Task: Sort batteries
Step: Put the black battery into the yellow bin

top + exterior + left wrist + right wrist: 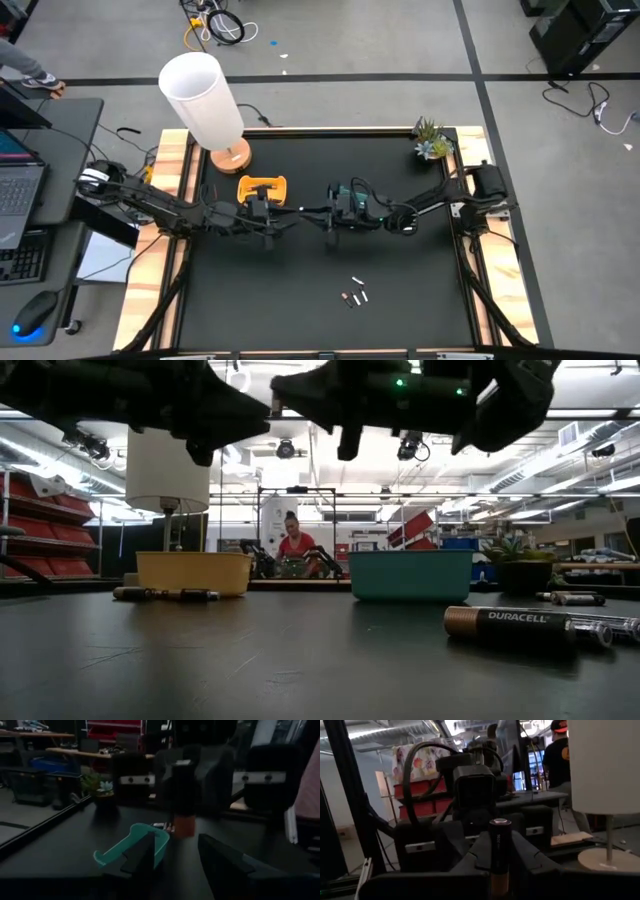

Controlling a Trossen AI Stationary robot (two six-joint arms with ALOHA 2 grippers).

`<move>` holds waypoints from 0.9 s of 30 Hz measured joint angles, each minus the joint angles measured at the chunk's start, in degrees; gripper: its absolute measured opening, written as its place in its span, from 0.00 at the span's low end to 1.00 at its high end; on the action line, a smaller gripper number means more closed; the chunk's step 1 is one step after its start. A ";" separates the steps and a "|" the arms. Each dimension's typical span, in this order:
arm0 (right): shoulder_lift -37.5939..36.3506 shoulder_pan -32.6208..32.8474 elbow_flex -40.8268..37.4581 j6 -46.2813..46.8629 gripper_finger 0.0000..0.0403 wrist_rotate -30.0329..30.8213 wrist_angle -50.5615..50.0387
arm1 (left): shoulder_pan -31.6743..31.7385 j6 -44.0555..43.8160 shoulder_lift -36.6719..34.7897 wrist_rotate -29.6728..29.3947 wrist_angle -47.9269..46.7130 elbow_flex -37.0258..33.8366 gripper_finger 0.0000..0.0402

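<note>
A white-shaded lamp [205, 100] stands on a round wooden base at the table's [400, 310] far left corner. Across from the lamp, a small potted plant [431, 141] occupies the other far corner. Left of the lamp, a laptop [20, 190] sits on a side desk.

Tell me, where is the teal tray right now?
In the high view the teal tray sits mid-table, under the right gripper, just right of the yellow tray.

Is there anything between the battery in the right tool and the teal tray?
Nothing visible. The right tool holds the battery upright, copper end down, well above the table, left of the teal tray, with only open air between. The left tool waits open nearby.
</note>
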 joint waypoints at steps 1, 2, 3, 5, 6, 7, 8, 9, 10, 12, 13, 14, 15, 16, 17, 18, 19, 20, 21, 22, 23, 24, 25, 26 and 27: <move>0.74 0.12 0.65 -0.39 0.07 0.02 0.23 | -0.02 -0.30 0.32 0.00 0.79 0.00 0.42; 1.40 0.28 1.55 -1.00 0.07 0.24 0.45 | -0.02 -0.46 0.70 0.10 1.11 0.00 0.42; 1.93 0.44 2.32 -1.72 0.07 0.82 0.27 | -0.02 -0.65 1.11 0.11 1.20 0.00 0.42; 2.70 0.64 4.16 -2.60 0.07 0.93 -0.17 | 0.00 -0.88 2.14 0.03 2.06 0.00 0.42; 2.75 0.66 4.70 -2.89 0.07 0.97 -0.79 | 0.00 -0.89 2.55 -0.24 2.54 0.00 0.42; 2.71 0.68 5.33 -3.23 0.07 1.14 -1.84 | 0.00 -0.88 2.97 -0.32 3.12 0.00 0.42; 2.69 0.74 5.84 -3.62 0.07 1.37 -2.65 | -0.02 -0.90 3.30 -0.30 3.65 0.00 0.42; 2.63 0.75 5.99 -3.98 0.07 1.50 -3.31 | -0.02 -0.88 3.48 -0.37 3.65 0.00 0.42; 2.47 0.75 6.14 -4.11 0.07 1.46 -4.06 | -0.02 -0.88 3.53 -0.63 3.92 0.00 0.42; 2.31 0.75 6.41 -4.13 0.07 1.28 -5.27 | -0.05 -0.81 3.53 -1.50 4.88 0.00 0.42; 2.23 0.75 6.44 -4.11 0.07 1.32 -5.60 | -0.05 -0.56 3.53 -1.66 5.42 0.00 0.41; 2.21 0.75 6.44 -4.04 0.07 1.62 -6.13 | -0.05 -0.10 3.53 -1.66 6.10 0.00 0.41; 2.36 0.78 6.44 -3.79 0.07 2.02 -6.68 | -0.07 0.28 3.53 -1.65 6.90 0.00 0.40; 2.55 0.79 6.43 -3.18 0.07 2.43 -6.60 | -0.08 0.54 3.52 -1.64 7.15 0.00 0.39; 2.56 0.87 6.33 -3.06 0.07 2.63 -6.88 | -0.11 0.63 3.54 -1.81 7.02 -0.02 0.38; 2.56 1.07 6.22 -3.04 0.07 3.06 -7.00 | -0.11 0.84 3.57 -2.50 6.81 -0.02 0.35; 2.56 1.34 6.20 -3.36 0.07 3.99 -7.08 | -0.16 1.20 3.55 -3.74 6.19 0.00 0.30; 2.58 1.72 6.20 -3.85 0.07 5.18 -7.24 | -0.25 2.14 3.50 -4.71 5.73 0.00 0.23; 2.56 2.12 6.20 -4.67 0.08 6.02 -7.37 | -0.51 3.07 3.50 -5.38 5.48 0.00 0.16; 2.53 2.48 6.20 -5.10 0.08 6.69 -7.56 | -0.87 4.49 3.50 -5.83 5.50 0.00 0.15; 2.43 2.71 6.22 -5.18 0.09 6.90 -7.92 | -1.37 5.84 3.57 -6.45 6.28 0.00 0.16; 2.31 2.88 6.31 -5.02 0.10 6.90 -8.42 | -1.86 7.19 3.61 -6.85 7.14 0.00 0.16; 2.21 3.02 6.39 -4.61 0.11 7.22 -8.50 | -2.15 8.22 3.60 -7.03 7.94 0.00 0.16; 2.21 3.04 6.46 -4.05 0.13 7.61 -8.76 | -2.29 8.79 3.40 -7.31 8.07 0.06 0.16; 2.25 3.04 6.48 -3.42 0.15 7.89 -8.72 | -2.34 9.34 3.07 -7.82 7.84 0.13 0.16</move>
